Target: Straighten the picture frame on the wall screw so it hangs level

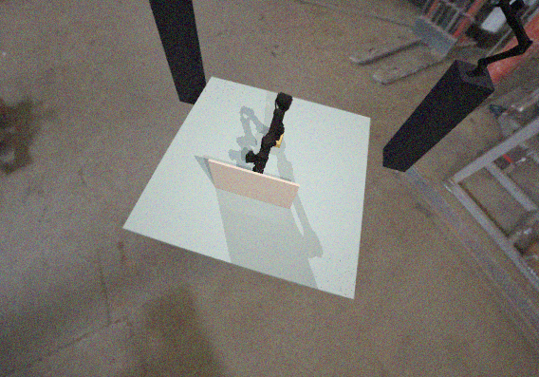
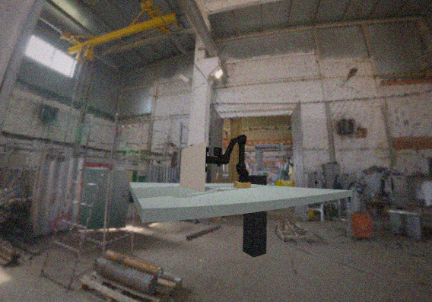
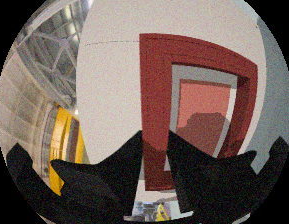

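The picture frame is dark red with a grey inner border and a pink picture. It hangs on the pale wall panel that stands on the table. It shows only in the wrist view; in the top and exterior views the panel hides it. My gripper reaches against the panel's far face. Its two dark fingers are shut on one side bar of the frame. The screw and the notched strip are hidden behind the frame.
The light table carries the panel and the arm's yellow base block. Two black pillars stand beside the table's far corners. Workshop clutter lies around on the floor.
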`<move>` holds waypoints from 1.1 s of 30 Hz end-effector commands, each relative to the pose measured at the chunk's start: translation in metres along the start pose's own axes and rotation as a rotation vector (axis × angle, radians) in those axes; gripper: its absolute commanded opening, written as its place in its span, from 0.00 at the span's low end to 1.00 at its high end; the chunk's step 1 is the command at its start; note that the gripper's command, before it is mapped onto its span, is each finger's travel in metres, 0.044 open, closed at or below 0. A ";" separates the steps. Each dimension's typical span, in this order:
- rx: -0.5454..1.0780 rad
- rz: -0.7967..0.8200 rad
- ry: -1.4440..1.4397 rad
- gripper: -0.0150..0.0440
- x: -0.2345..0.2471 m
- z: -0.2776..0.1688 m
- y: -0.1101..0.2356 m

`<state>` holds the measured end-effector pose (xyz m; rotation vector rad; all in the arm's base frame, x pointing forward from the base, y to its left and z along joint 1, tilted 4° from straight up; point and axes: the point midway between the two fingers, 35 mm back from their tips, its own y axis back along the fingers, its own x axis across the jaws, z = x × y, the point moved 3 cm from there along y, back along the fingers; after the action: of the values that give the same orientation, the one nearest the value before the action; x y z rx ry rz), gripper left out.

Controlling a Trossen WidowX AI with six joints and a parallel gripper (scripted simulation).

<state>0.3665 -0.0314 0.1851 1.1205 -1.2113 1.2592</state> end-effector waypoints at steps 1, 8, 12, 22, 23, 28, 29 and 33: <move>0.001 -0.003 -0.020 0.25 0.000 0.000 0.000; 0.000 -0.003 -0.062 0.25 0.000 0.000 0.000; 0.000 -0.003 -0.083 0.25 0.000 0.000 0.000; 0.000 -0.003 -0.135 0.25 0.000 0.000 0.000; 0.000 -0.003 -0.146 0.25 0.000 0.000 0.000; -0.001 0.000 -0.120 0.48 0.001 0.000 0.000; -0.001 0.000 -0.120 0.52 0.001 0.000 0.000; -0.001 0.000 -0.120 0.69 0.001 0.000 0.000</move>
<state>0.3664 -0.0316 0.1860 1.2118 -1.3035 1.2043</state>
